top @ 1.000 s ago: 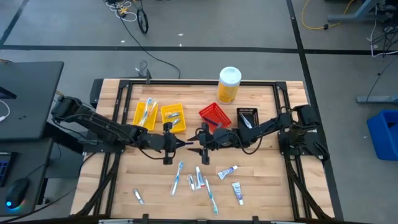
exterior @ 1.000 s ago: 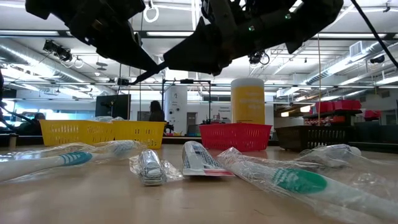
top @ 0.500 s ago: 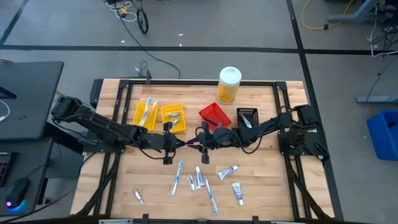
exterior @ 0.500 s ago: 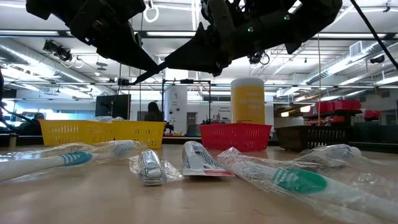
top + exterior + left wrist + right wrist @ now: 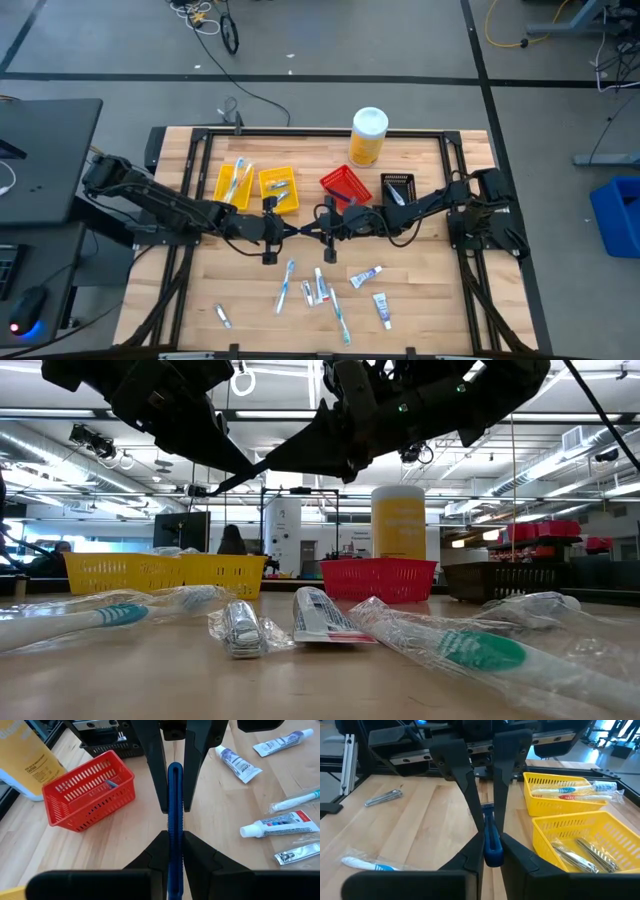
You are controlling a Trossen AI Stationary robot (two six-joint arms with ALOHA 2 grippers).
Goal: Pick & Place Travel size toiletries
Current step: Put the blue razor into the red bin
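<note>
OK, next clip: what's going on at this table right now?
The two arms meet mid-table in a handover. The left gripper and right gripper both have their jaws closed on the same slim blue handle, held above the wooden table. More wrapped toothbrushes and small white tubes lie in front; the red basket sits behind.

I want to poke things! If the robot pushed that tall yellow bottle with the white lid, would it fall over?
Maybe. The yellow bottle stands upright at the table's far edge and is taller than it is wide, so a push near its lid would probably tip it. A nudge low down might just slide it on the smooth wooden table. On its side, being round, it would likely roll.
</note>
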